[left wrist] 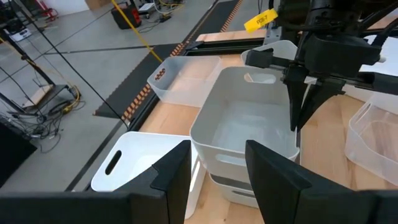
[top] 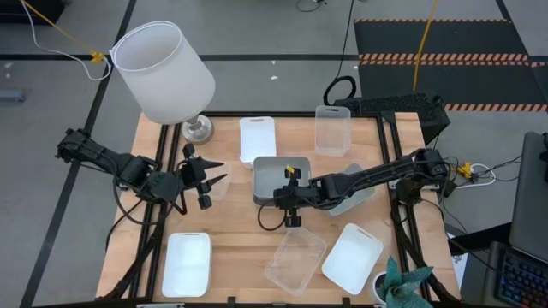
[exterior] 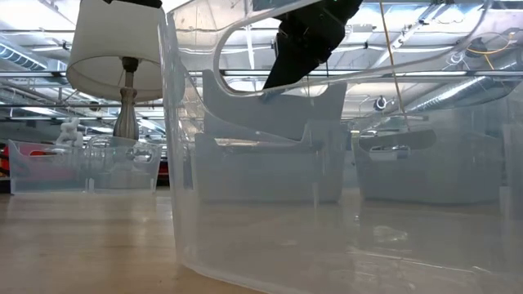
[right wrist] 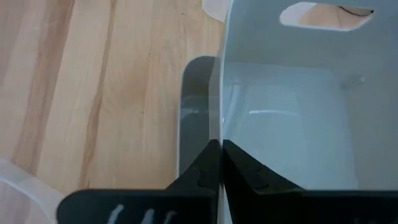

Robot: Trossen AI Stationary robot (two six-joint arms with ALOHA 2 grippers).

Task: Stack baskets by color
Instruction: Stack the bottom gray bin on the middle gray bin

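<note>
Baskets are being sorted: the grey basket (top: 272,175) sits mid-desk, nested on another so like colours stack. The right tool (top: 291,198) pinches its near wall shut, likely to seat it. The left tool (top: 212,171) waits beside, half open, empty.

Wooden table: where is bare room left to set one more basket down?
Bare wood lies between the white basket at the front left and the clear basket, and left of the white basket at the back. It is crowded around the grey-blue stack, where the shut right gripper grips its wall.
</note>
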